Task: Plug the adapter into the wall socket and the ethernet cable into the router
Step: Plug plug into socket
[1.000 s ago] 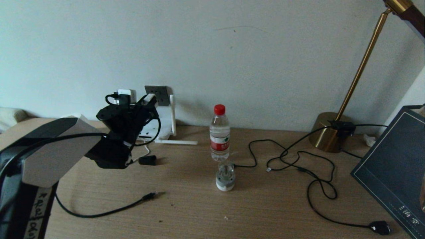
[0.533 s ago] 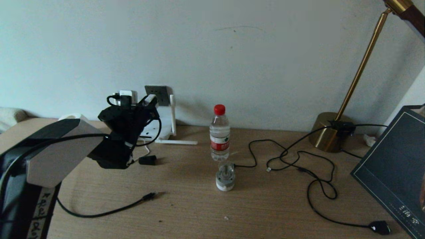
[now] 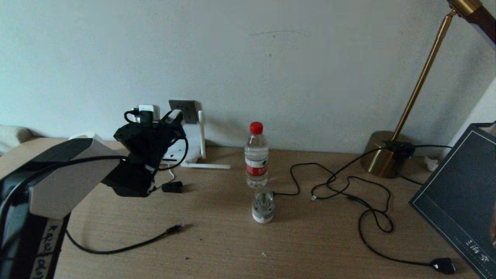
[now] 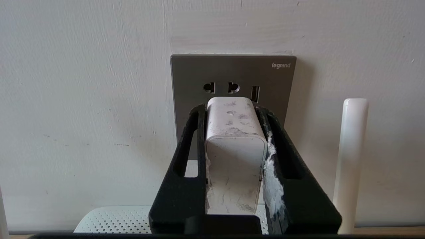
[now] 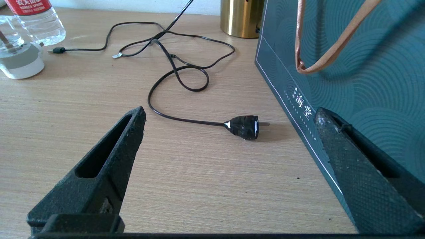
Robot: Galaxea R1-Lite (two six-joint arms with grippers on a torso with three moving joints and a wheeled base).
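Note:
My left gripper is shut on the white adapter and holds it straight at the dark grey wall socket. The adapter's far end covers the plate's lower half, below the upper row of holes; whether its pins are in is hidden. In the head view the left gripper is at the wall socket, above the white router. The ethernet cable lies on the table in front, its connector free. My right gripper hangs open over the table at the right.
A small black block lies near the router. A water bottle and a small round grey-white object stand mid-table. A black cable with a chunky plug, a brass lamp base and a dark teal bag fill the right.
The left arm has shifted only slightly at the wall socket, still holding the adapter. Nothing else has moved.

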